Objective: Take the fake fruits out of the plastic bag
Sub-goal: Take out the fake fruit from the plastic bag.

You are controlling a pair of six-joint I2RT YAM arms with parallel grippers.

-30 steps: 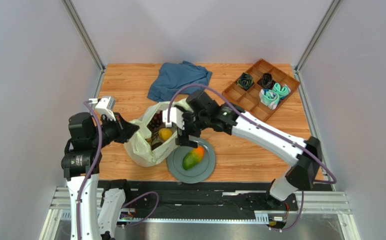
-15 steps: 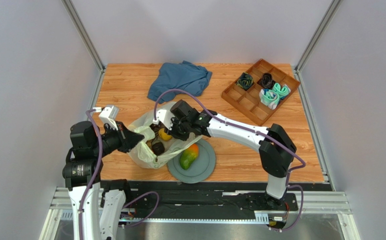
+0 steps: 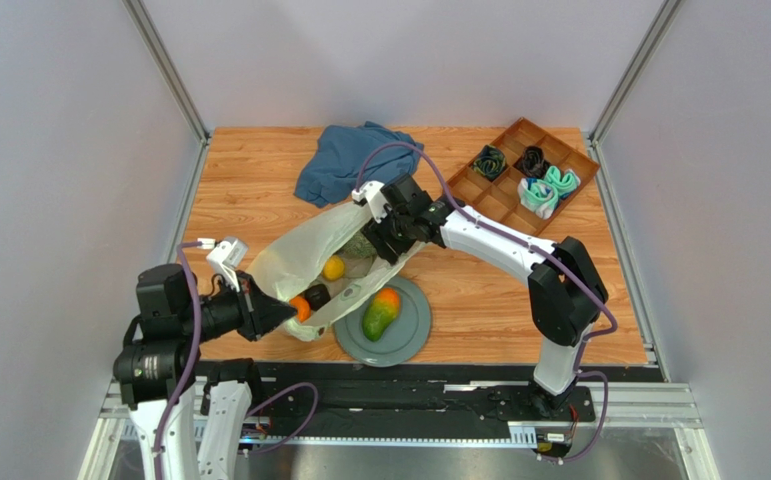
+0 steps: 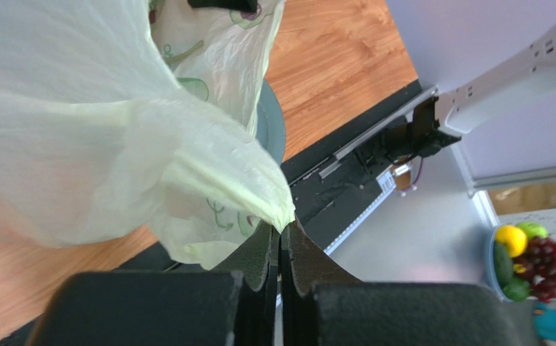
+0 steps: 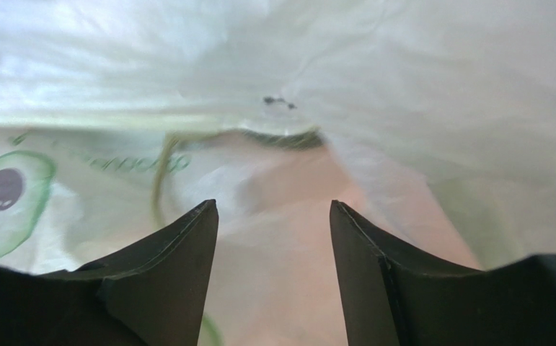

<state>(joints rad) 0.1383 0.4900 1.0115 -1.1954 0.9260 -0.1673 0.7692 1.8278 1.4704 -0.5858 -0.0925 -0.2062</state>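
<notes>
Your left gripper (image 4: 282, 228) is pinched tight on a fold of the bag (image 3: 294, 255) at its near end. That grip looks meant to anchor the bag and hold the thin film taut.

Your right gripper (image 5: 272, 204) is at the far end, pincer spread apart, with nothing between the fingers but pale film just ahead of them. In the top view it sits over the bag's far edge, and I'd say it's lining up to take that side. With both ends held, the mouth would gape and the fruit could be reached or tipped out.

The bag lies stretched on the table (image 3: 249, 190), running from your left gripper toward the cloth (image 3: 359, 155), its near flank touching the plate (image 3: 415, 335).

Now the count. In the bag I see one yellow piece (image 3: 333, 268), one orange (image 3: 301, 308) close to your left fingers, one dark lump (image 3: 317, 296) that's likely an avocado, and one green melon (image 3: 361, 247) under the film beside your right gripper. More may be hidden.

One green-and-orange fruit (image 3: 382, 314) lies on the single plate, already out. At the back right there's one tray (image 3: 494, 200) with what look like four rolled socks (image 3: 539, 195).
</notes>
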